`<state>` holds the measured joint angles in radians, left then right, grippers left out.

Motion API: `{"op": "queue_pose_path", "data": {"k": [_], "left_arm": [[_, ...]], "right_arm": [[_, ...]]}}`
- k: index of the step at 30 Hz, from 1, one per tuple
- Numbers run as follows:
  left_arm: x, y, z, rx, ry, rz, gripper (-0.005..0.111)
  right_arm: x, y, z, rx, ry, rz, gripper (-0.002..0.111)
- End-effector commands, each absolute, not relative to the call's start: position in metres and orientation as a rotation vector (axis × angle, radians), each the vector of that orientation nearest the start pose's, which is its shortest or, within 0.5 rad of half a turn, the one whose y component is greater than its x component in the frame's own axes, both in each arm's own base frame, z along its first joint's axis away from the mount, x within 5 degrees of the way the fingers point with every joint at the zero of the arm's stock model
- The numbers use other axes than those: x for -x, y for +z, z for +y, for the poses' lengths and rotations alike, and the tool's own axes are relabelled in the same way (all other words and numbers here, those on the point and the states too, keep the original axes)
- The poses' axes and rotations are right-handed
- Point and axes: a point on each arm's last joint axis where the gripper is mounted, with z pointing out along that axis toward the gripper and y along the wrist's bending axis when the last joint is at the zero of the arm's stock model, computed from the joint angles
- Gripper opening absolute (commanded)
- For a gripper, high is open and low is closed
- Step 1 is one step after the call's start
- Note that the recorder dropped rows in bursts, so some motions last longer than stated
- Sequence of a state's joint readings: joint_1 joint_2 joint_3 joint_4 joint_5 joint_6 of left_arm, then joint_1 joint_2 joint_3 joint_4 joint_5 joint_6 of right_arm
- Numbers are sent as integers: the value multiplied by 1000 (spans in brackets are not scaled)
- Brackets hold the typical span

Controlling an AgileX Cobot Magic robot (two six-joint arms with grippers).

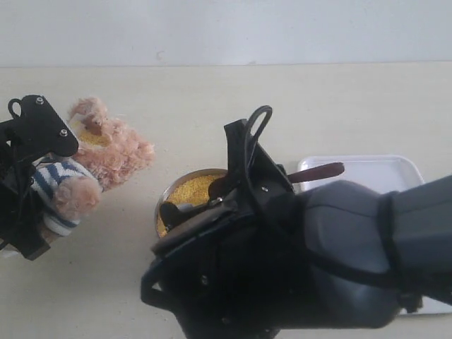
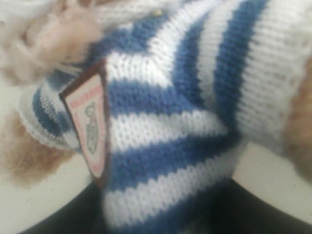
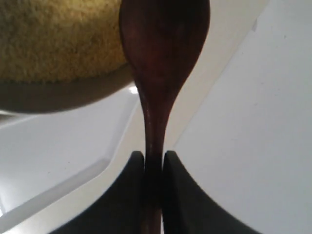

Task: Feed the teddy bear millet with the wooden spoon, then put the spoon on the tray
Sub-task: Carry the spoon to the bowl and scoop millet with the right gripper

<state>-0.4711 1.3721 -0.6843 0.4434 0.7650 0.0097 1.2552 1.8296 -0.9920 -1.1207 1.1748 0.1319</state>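
Note:
The teddy bear (image 1: 113, 152) lies at the left with yellow grains on its muzzle. My left gripper (image 1: 39, 187) is shut on its striped shirt (image 2: 161, 122), and the chest badge (image 2: 90, 126) shows close up with dark jaws either side of the cloth. My right gripper (image 3: 154, 161) is shut on the thin handle of the wooden spoon (image 3: 163, 44). The spoon's oval bowl hangs by the rim of the metal bowl (image 3: 58, 97), which is heaped with millet (image 3: 53, 39). From outside, the millet (image 1: 191, 191) sits mid-table and the spoon's (image 1: 318, 171) handle end sticks out over the tray (image 1: 381, 173).
My right arm (image 1: 339, 247) fills the lower middle and right of the exterior view, hiding part of the metal bowl (image 1: 169, 189) and the tray's near side. Beige tabletop (image 1: 212, 99) stretches behind both. A pale wall (image 1: 226, 28) closes the far edge.

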Motion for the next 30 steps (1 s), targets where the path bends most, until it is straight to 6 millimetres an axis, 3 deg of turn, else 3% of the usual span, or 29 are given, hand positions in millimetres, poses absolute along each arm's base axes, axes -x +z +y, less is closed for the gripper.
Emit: {"op": "queue_pose_path", "data": {"k": [1,11,17,24,30], "left_arm": [[-214,202,-79,-1057,391,2614,4],[-214,202,-79,-1057,391,2614,4],[-214,202,-80,-1051,379,2611,4],[-214,202,-80,-1044,366,2611,4],[-214,202,-80,-1044,367,2612,4]], "right_arm": [[-166,185,281,2012,-1132,1597,0],[-165,164,278,2126,-1246,1624,0],[-162,164,285,2119,-1117,1700,0],[-163,182,305,2048,-928,1843,0],[-179,184,297,1941,-730,2176,0]]}}
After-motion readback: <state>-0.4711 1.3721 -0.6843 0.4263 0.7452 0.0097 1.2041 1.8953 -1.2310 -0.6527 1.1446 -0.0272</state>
